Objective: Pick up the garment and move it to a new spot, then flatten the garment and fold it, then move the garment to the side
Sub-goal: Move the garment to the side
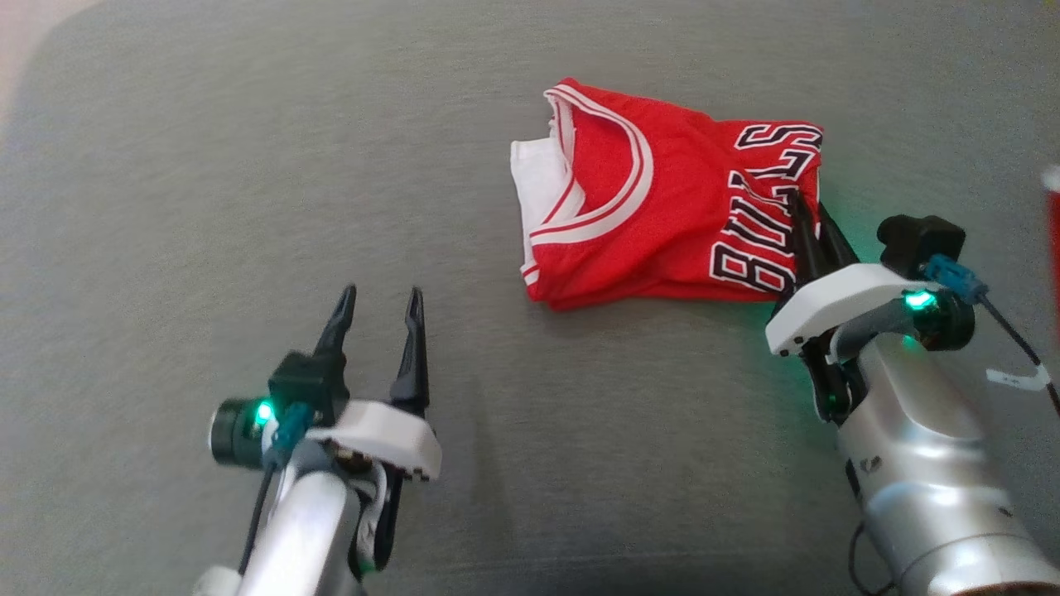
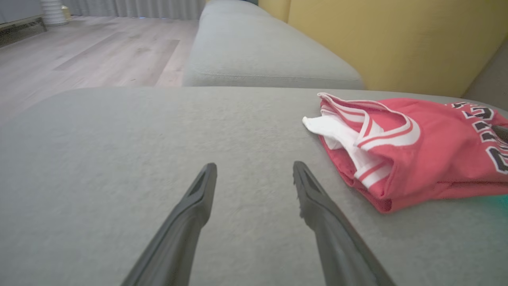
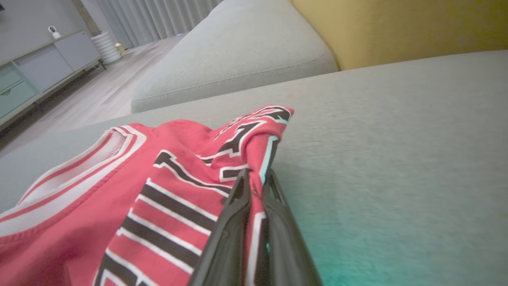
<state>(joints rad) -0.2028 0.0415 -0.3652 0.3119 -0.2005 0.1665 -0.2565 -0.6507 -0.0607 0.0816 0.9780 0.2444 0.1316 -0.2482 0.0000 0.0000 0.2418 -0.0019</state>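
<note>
A grey upholstered seat spreads wide, a second grey cushion lies beyond it against a yellow backrest, and pale wood flooring runs to grey curtains and a low cabinet.

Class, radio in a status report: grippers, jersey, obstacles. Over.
Left gripper open, over cushion. Right gripper shut on jersey at its lettered edge. Jersey folded, lying on cushion. Red thing at far right, apart.

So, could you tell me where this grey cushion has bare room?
Free: the broad grey fabric cushion left of the folded red mesh jersey, beyond the open left gripper. Crowded: the right side, where the right gripper pinches the jersey's edge.
</note>
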